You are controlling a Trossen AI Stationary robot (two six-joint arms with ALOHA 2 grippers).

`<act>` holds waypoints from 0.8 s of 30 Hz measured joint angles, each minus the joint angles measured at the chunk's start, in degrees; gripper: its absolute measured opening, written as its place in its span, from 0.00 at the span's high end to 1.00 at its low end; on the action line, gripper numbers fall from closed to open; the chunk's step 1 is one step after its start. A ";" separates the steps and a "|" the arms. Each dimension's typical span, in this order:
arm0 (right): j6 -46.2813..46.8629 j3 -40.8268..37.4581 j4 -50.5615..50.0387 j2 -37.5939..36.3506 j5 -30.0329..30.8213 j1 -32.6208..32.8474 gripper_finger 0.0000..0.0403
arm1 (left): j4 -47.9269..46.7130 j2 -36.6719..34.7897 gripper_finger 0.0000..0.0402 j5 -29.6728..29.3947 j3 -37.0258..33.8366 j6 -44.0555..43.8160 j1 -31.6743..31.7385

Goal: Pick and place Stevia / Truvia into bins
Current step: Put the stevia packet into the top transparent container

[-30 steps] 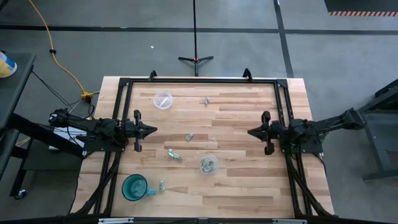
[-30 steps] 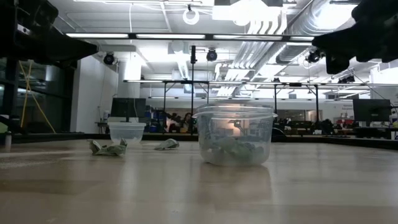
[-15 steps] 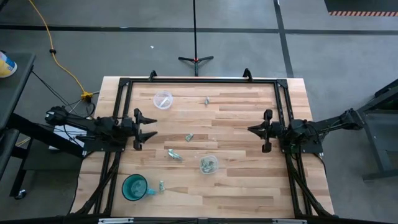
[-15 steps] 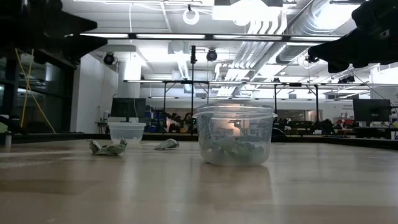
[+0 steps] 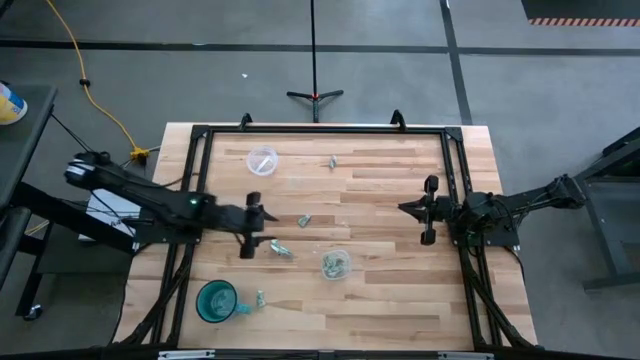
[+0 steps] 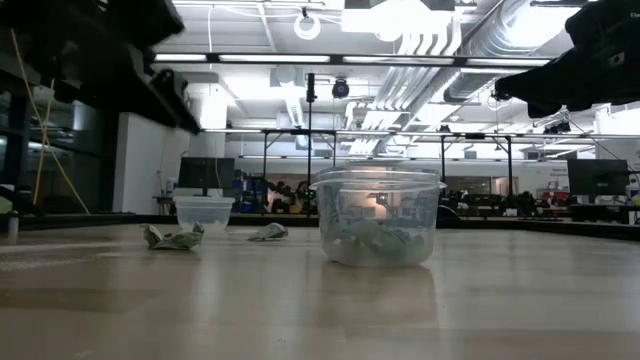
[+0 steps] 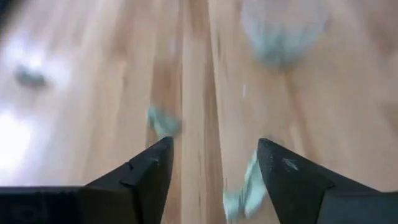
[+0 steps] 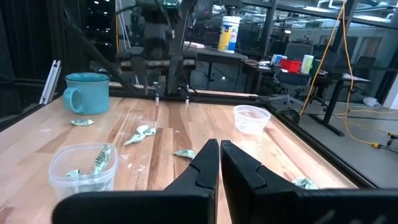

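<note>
Wooden worktop [image 5: 380, 190], left hand [image 5: 250, 227] spread above a sachet [image 5: 280, 248], near cup [image 5: 336, 264] holding sachets, right hand [image 5: 428, 211] pressed together at right.

Bright even overhead lighting, ceiling lights glaring in low view, left wrist view motion-blurred

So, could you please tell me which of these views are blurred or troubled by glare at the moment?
Left wrist view: smeared throughout, the sachets only greenish streaks between open jaws. Low view: bright ceiling lights glare overhead, both arms are dark silhouettes, yet the nearer clear cup is sharp. High view: evenly lit and clear across the table. Right wrist view: crisp, with the teal mug well defined.
</note>
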 joint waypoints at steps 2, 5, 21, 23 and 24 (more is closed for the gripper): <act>0.00 0.00 -0.33 -0.02 -0.02 0.00 0.98 | -3.75 4.47 0.36 1.38 2.52 -2.08 0.00; -0.10 0.00 -0.49 0.00 -0.02 0.00 0.99 | -6.19 9.85 0.38 4.50 4.82 -3.49 0.00; -0.39 0.00 -1.74 0.17 -0.04 0.00 1.00 | -4.12 23.44 0.41 8.54 5.54 -3.87 0.00; -0.38 0.00 -1.74 0.32 -0.04 0.00 1.00 | -4.17 24.65 0.41 8.53 5.54 -3.87 0.00; -0.39 0.00 -1.78 0.33 -0.04 0.00 1.00 | -3.78 25.32 0.41 8.53 5.54 -3.95 0.00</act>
